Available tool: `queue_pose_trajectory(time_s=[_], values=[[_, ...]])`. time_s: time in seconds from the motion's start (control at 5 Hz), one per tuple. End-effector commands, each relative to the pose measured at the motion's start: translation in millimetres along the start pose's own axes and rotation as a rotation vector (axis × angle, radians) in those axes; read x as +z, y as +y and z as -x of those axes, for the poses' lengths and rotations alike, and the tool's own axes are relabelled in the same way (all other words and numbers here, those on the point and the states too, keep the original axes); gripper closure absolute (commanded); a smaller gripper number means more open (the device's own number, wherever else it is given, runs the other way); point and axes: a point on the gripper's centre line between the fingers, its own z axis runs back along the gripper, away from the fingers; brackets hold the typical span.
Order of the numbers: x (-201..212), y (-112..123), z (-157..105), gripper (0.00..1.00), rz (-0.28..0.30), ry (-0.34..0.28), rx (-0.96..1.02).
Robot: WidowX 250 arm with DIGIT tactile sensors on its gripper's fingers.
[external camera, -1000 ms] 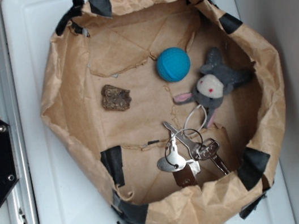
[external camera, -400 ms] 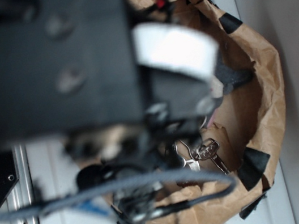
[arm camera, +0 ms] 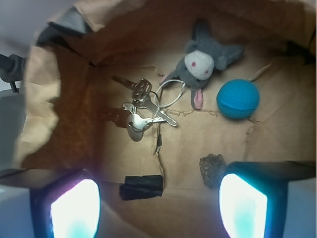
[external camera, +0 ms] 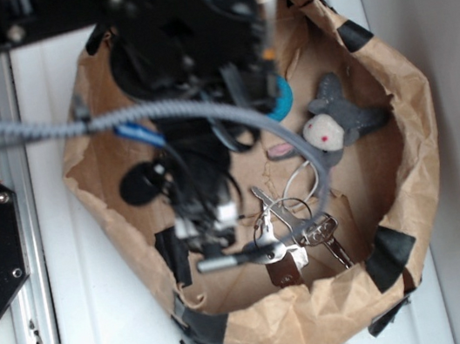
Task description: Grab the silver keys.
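Hanging above a crumpled brown paper basin (external camera: 419, 140) on a white table (external camera: 98, 335), the black robot arm (external camera: 184, 56) fills the upper left of the exterior view, a grey cable (external camera: 158, 113) looping across it. Seen from the wrist, the tool (arm camera: 158, 203) stands wide, its two fingers (arm camera: 74, 206) glowing pale at the bottom corners with nothing between them. One bunch of silver keys (arm camera: 143, 106) lies on the paper floor near the basin's wall, apart from the tool; several keys fan out from their rings, though their exact number is hard to count, and one brown leather tab (external camera: 286, 268) shows at the bunch's edge in the exterior view. One thin white ring (arm camera: 171, 91) loops between the keys and one grey plush donkey (arm camera: 203, 62), which lies just beside them. One blue ball (arm camera: 237, 98) rests near the donkey, largely hidden by the arm in the exterior view. One small dark lump (arm camera: 212, 169) sits close to the right finger in the wrist view. Black tape patches (external camera: 390, 256) dot the basin, at least six along the rim in the exterior view, and one more strip (arm camera: 141, 187) lies on the floor between the fingers.
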Motion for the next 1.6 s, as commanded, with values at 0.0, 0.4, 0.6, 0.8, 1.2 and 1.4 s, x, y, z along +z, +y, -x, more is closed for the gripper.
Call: queue_pose_trajectory(time_s=[0.0,0.4,0.6,0.8,1.2,1.4], values=[[-40.3,0.1,-24.8,0.0,-0.088,-0.022,0.042],[-40.3,0.1,-24.8,0.0,-0.088,-0.022,0.042],[-40.3,0.1,-24.8,0.0,-0.088,-0.022,0.042],[-40.3,0.1,-24.8,0.0,-0.088,-0.022,0.042],[-54.9,-0.7,-34.8,0.0,-0.075,-0.038,0.035],[-68.2,2.0,-34.9,0.0,-0.064,-0.058,0.046]])
